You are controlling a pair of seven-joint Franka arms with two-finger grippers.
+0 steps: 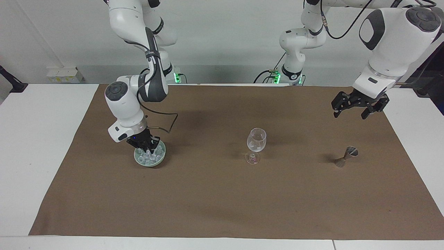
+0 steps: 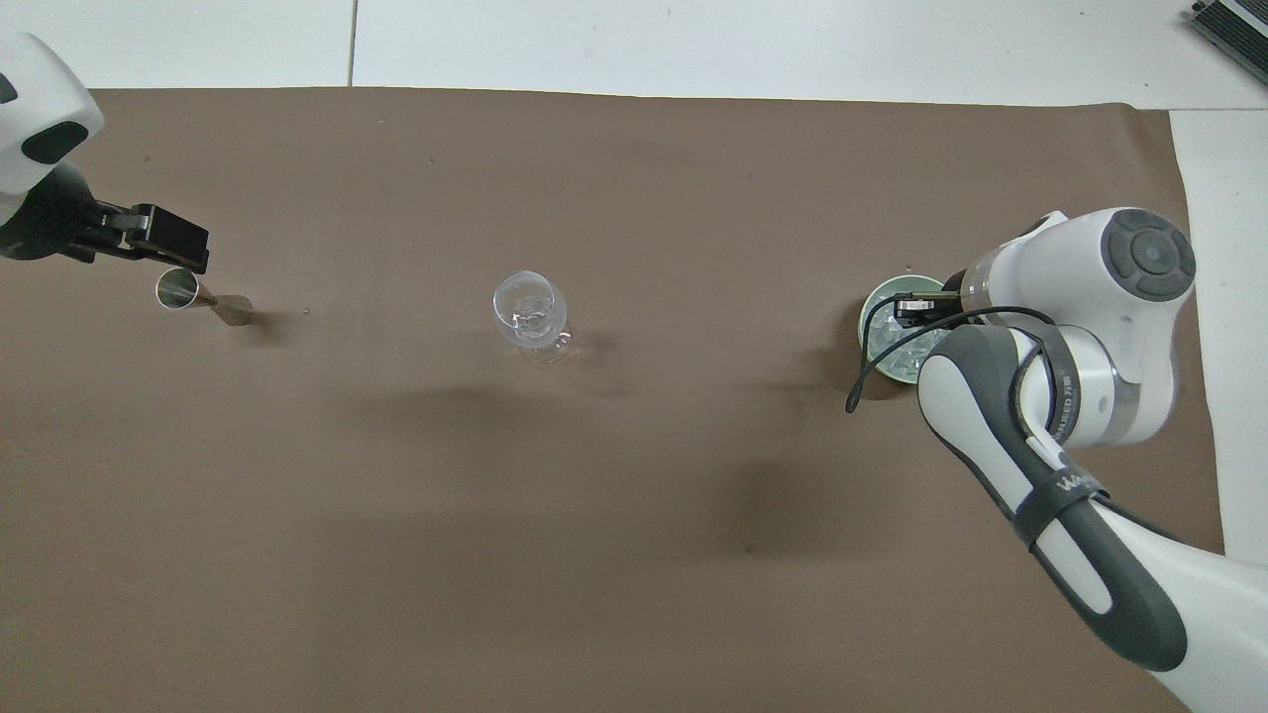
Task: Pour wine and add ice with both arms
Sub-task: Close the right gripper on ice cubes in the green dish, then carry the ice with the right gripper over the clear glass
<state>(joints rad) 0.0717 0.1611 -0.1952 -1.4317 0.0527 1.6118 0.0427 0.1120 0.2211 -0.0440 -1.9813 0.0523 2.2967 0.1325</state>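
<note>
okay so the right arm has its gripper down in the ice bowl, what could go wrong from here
1. The right gripper is shut among the ice in the green bowl. Whether it has hold of a chunk cannot be seen; it may lift out with nothing, or a slippery chunk may drop on the brown mat.
2. The wine glass stands on a thin stem, so a low approach could tip it.
3. The left gripper, open, hangs over the mat near the metal jigger, which a careless descent could knock over.

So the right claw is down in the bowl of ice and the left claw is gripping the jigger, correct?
Not quite. The right claw is down in the bowl of ice, but the left claw hangs open in the air, holding nothing; the jigger stands untouched on the mat. The facing view shows it.
</note>
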